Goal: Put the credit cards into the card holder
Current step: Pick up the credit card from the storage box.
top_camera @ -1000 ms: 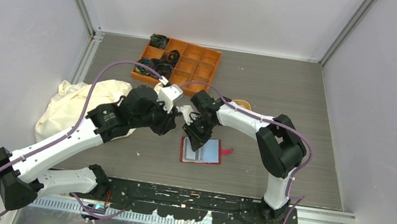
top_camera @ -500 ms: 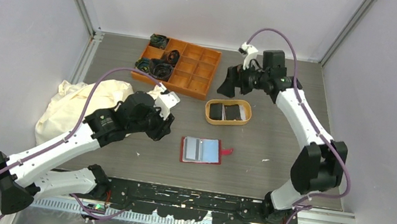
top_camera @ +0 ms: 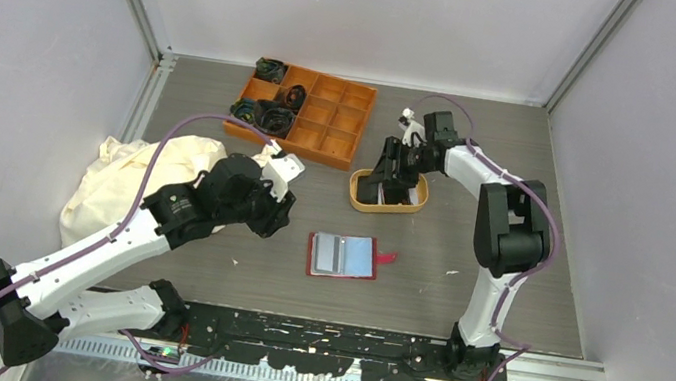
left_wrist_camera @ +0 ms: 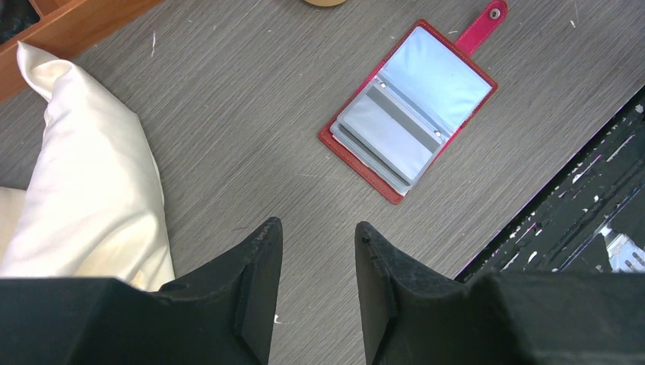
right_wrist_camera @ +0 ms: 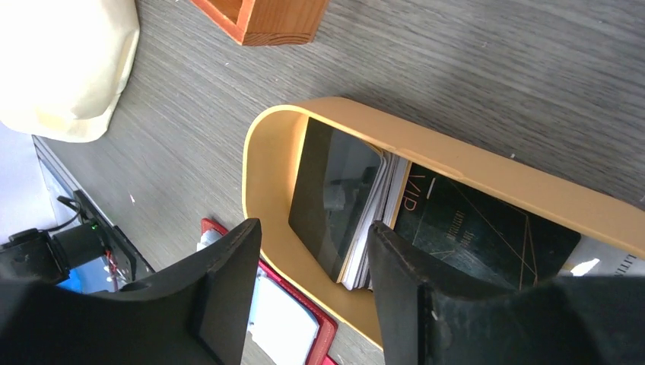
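1. Step in hand: pick-up of a card. The right claw (right_wrist_camera: 312, 232) hangs over the tan oval tray (right_wrist_camera: 456, 163) near the middle of the grey wood-grain desk (top_camera: 465, 260); its jaws are released, 1 on each side of a stack of thin flat credit cards (right_wrist_camera: 335, 198) topped by a glossy black one. Nothing is gripped; whether the fingertips touch the stack cannot be told.

2. Location of task items: the cards lie inside the tray in 2 groups; the stack under the claw, and just beside it a dark card with gold line print (right_wrist_camera: 479, 236). The small red leather-like folding card holder (left_wrist_camera: 411, 125) lies open and flat on the desk, nearer the arm bases, well apart from the tray; its grey pockets are on 1 half, the light-blue pocket and snap tab on the other. Whether any pocket is already filled cannot be told.

3. Left claw (left_wrist_camera: 316, 228): released and empty; it hovers over bare desk between the cream cloth (left_wrist_camera: 84, 190) and the holder.

4. Next move, as judged: lower and clench the right claw on the top card only; thin cards lying flat tend to lift in pairs or slip. Carry it to the holder and feed it edge-first into a pocket; the left claw is well placed to pin the holder.
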